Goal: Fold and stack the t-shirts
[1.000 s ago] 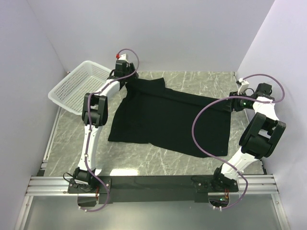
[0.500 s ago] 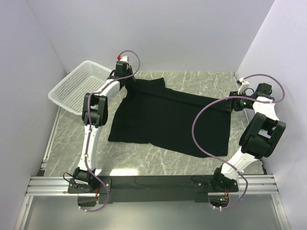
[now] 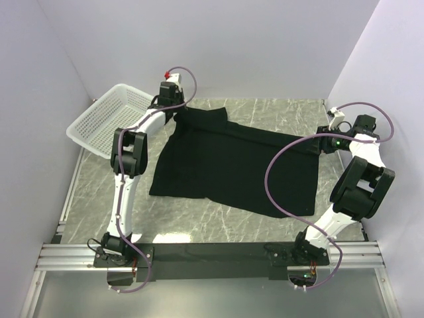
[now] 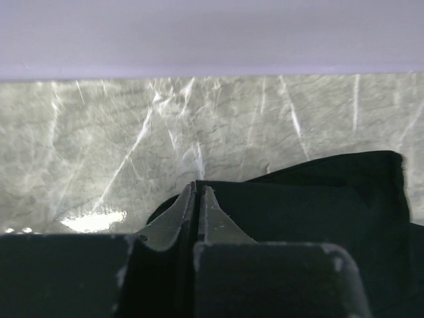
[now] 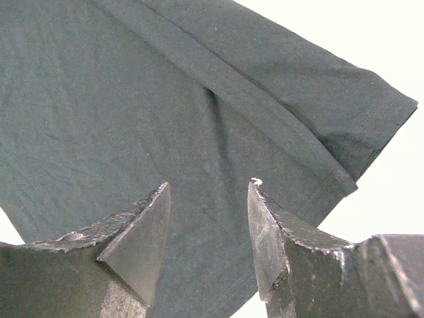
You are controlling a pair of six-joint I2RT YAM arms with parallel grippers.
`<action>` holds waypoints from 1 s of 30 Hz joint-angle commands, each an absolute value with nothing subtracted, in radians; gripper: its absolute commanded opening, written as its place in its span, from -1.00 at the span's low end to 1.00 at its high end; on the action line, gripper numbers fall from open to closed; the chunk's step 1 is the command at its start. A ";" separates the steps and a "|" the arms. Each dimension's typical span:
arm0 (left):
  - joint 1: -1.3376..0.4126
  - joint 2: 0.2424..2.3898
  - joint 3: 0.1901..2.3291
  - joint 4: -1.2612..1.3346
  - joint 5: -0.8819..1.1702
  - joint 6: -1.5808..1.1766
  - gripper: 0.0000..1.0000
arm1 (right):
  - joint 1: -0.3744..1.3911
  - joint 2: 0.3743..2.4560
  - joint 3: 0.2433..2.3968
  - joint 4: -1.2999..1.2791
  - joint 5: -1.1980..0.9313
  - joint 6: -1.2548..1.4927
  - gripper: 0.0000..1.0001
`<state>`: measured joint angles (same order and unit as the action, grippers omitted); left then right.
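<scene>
At the far left, the basket (image 3: 106, 122) is sitting at about 10 o'clock on the tabletop (image 3: 199, 215), apart from the work.

Just to its right, the left end effector (image 4: 197, 195) is reaching to the far side, and its fingers (image 4: 173, 222) are pressing flat against each other with no gap between them. Black cloth is bunching right at their tips. They seem to be pinching the edge of the t-shirt (image 3: 232, 165) at its 11 o'clock corner, though the wrist view is not showing the pinched fold itself.

From that corner the t-shirt is lying spread out flat, stretching away toward 4 o'clock. Its long axis is running roughly from 10 o'clock to 4 o'clock across the middle of the tabletop.

On the right, the right end effector (image 5: 209, 222) is hovering over the t-shirt's 2 o'clock corner. Its fingers are standing about half apart and gripping nothing, with a hemmed part of the cloth lying below and beyond them. From here the bulk of the t-shirt is lying toward 8 o'clock.

So each arm is working the far corner on its own side. The coming fold is probably turning on the right end effector closing on its corner, so that both can be drawing the far edge toward 6 o'clock.
</scene>
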<state>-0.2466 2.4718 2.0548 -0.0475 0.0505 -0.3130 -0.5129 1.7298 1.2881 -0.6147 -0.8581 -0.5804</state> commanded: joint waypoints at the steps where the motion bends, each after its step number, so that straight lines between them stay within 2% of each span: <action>1: -0.252 2.362 2.046 0.017 0.031 -0.244 -0.84 | -0.511 1.681 1.282 -0.611 -0.877 -0.581 0.14; 3: -0.252 2.358 2.043 0.005 0.032 -0.235 -0.74 | -0.511 1.683 1.282 -0.612 -0.880 -0.584 0.14; 4: -0.252 2.359 2.045 0.003 0.037 -0.230 -0.61 | -0.511 1.683 1.282 -0.614 -0.882 -0.583 0.14; 6: -0.250 2.361 2.043 0.003 0.049 -0.233 -0.57 | -0.511 1.683 1.282 -0.614 -0.882 -0.583 0.14; 8: -0.250 2.365 2.046 -0.021 0.064 -0.238 -0.44 | -0.511 1.683 1.282 -0.617 -0.884 -0.584 0.14; 10: -0.250 2.371 2.052 -0.032 0.069 -0.244 -0.21 | -0.511 1.681 1.284 -0.621 -0.884 -0.587 0.14; 15: -0.249 2.398 2.100 -0.069 0.071 -0.256 -0.01 | -0.511 1.678 1.285 -0.623 -0.882 -0.589 0.14; 30: -0.249 2.488 2.169 -0.265 0.081 -0.299 -0.13 | -0.512 1.681 1.289 -0.615 -0.877 -0.578 0.14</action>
